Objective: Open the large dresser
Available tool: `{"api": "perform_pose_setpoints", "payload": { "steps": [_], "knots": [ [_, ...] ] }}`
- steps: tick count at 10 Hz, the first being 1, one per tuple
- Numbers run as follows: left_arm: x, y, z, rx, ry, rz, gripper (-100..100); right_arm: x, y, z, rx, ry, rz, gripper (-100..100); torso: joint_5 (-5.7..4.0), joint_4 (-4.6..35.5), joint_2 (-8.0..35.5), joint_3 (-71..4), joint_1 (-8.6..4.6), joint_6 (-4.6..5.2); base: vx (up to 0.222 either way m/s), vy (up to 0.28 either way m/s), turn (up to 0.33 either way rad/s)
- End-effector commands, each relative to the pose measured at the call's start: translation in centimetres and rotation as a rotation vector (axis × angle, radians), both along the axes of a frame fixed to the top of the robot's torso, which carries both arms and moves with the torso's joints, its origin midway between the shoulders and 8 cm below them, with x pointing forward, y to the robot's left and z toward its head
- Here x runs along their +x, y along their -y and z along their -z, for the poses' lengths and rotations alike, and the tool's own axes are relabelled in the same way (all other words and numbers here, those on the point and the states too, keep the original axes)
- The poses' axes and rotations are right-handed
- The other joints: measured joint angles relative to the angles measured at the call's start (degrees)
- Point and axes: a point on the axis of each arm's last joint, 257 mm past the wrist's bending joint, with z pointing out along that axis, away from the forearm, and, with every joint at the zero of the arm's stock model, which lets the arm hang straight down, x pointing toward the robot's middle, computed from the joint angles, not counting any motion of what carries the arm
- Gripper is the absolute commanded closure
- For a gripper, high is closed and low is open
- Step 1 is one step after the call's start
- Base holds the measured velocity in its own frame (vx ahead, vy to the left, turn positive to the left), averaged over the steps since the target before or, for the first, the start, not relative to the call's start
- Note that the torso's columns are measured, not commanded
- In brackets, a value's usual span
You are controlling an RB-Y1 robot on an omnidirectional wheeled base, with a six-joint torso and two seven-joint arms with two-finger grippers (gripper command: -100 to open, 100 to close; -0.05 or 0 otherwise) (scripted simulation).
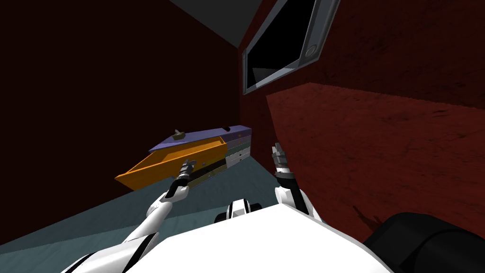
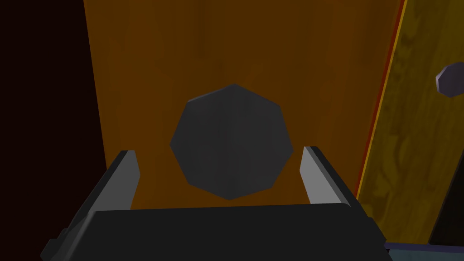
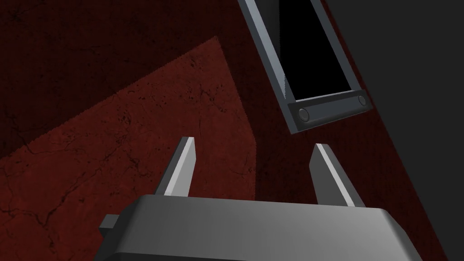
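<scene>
1. The dresser [image 1: 203,136] stood on the teal floor [image 1: 94,222], against the dark wall and near the corner where that wall met the red one.
2. It had a purple top, and a small dark object [image 1: 178,134] sat on that top.
3. Its orange drawer [image 1: 175,159] stood far out from the body, open at the top, while the other fronts in the head view sat flush.
4. The left gripper [image 1: 188,166] was at the front of the orange drawer, with the left arm stretched toward it.
5. In the left wrist view, the left gripper [image 2: 219,152] faced the orange front squarely, with a dark many-sided knob [image 2: 231,141] centred between its 2 fingers.
6. The left claw was wide: the fingers [image 2: 129,170] stood on either side of the knob with orange showing in each gap, so they did not grip it.
7. Just beside the orange front lay a yellowish wood-grained front [image 2: 408,149] with its own small grey knob [image 2: 451,80].
8. The right gripper [image 1: 275,150] was held up near the red wall, well apart from the dresser.
9. In its own wrist view, the right gripper [image 3: 253,143] was also wide and held nothing.
</scene>
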Motion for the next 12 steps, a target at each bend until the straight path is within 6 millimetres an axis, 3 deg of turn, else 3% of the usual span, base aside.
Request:
{"api": "perform_pose_setpoints", "payload": {
  "steps": [1,2,3,5,6,10,11,12],
  "knots": [
    [2.0,2.8,-0.8,0.001,-0.003,0.02,-100,0.0,0.0,0.0,0.0,0.0,0.0,0,-0.05,0.01,0.01,0.0,-0.14,0.01,-0.016,0.067,0.097],
    [3.2,4.6,-1.3,0.0,-0.003,0.034,-100,0.0,0.0,0.0,0.0,0.0,0.0,0,-0.09,0.05,0.14,0.08,-0.25,0.01,-0.033,0.093,0.142],
    [3.2,4.6,-1.3,0.0,-0.003,0.034,-100,0.0,0.0,0.0,0.0,0.0,0.0,0,-0.09,0.09,0.3,0.17,-0.25,0.01,-0.028,0.063,0.052],
    [5.5,8.2,-2.4,0.0,-0.003,0.064,-100,0.0,0.0,0.0,0.0,0.0,0.0,0,-0.14,0.11,0.36,0.21,-0.42,0.02,-0.038,0.061,0.126],
    [5.5,8.2,-2.4,0.0,-0.003,0.064,-100,0.0,0.0,0.0,0.0,0.0,0.0,0,-0.12,0.11,0.37,0.21,-0.34,0.01,-0.035,0.049,0.045],
    [9.5,16.0,-5.4,0.01,-0.002,0.131,-100,0.0,0.0,0.0,0.0,0.0,0.0,0,-0.28,0.45,0.61,0.37,-0.47,0.08,-0.042,0.073,0.139],
    [9.5,16.0,-5.4,0.01,-0.002,0.131,-100,0.0,0.0,0.0,0.0,0.0,0.0,0,-0.37,0.65,0.84,0.52,-0.53,-0.01,-0.022,0.072,0.026],
    [8.9,15.7,-4.2,0.004,-0.029,0.126,-100,0.0,0.0,0.0,0.0,0.0,0.0,0,-0.4,0.68,0.9,0.57,-0.63,-0.06,0.002,0.026,-0.019]
  ]
}}
